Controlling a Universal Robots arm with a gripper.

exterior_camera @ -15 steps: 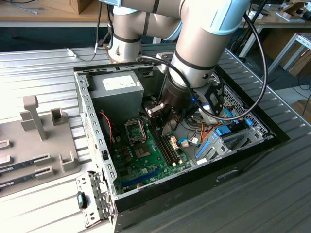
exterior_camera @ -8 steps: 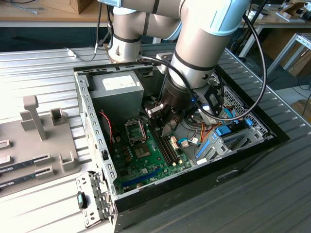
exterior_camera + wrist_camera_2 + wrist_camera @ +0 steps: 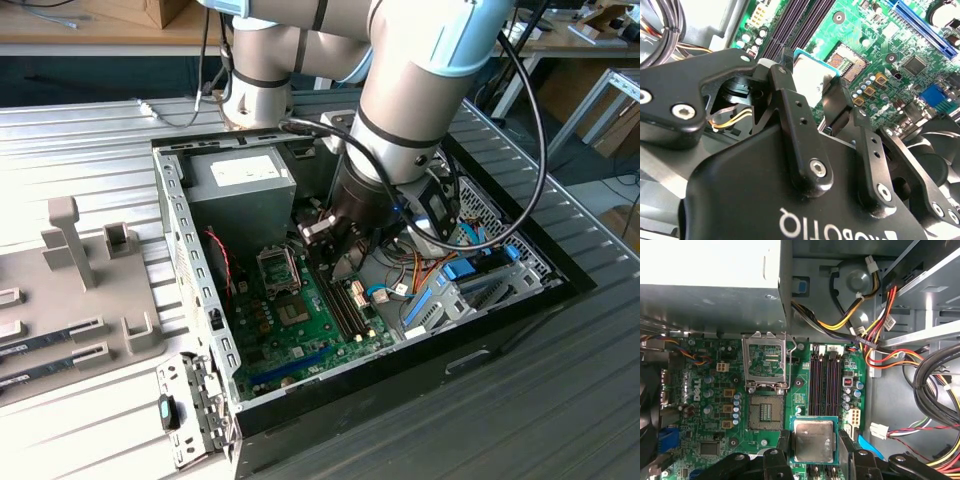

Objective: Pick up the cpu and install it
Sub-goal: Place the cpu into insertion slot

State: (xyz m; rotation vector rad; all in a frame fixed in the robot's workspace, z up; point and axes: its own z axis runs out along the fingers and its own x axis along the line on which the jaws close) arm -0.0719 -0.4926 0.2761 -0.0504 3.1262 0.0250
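The cpu point(image 3: 813, 440), a silver-grey square with a thin green rim, is clamped between the two black fingers of my gripper point(image 3: 813, 444), which is shut on it. It hangs over the green motherboard point(image 3: 710, 405), beside the memory slots point(image 3: 822, 380). The bare cpu socket point(image 3: 765, 412) lies open a short way off, its metal load plate point(image 3: 764, 360) swung up. In the second wrist view the cpu point(image 3: 812, 82) sits in my gripper point(image 3: 812, 89), apart from the socket point(image 3: 845, 62). In the exterior view my gripper point(image 3: 330, 235) is low inside the computer case, to the right of the socket point(image 3: 280, 270).
The grey power supply point(image 3: 240, 185) fills the case's far end. Bundled cables point(image 3: 920, 370) and a drive cage point(image 3: 470, 290) crowd the side beyond the memory slots. A black fan point(image 3: 935, 150) stands well away from the fingers. A grey parts tray point(image 3: 60, 290) lies outside the case.
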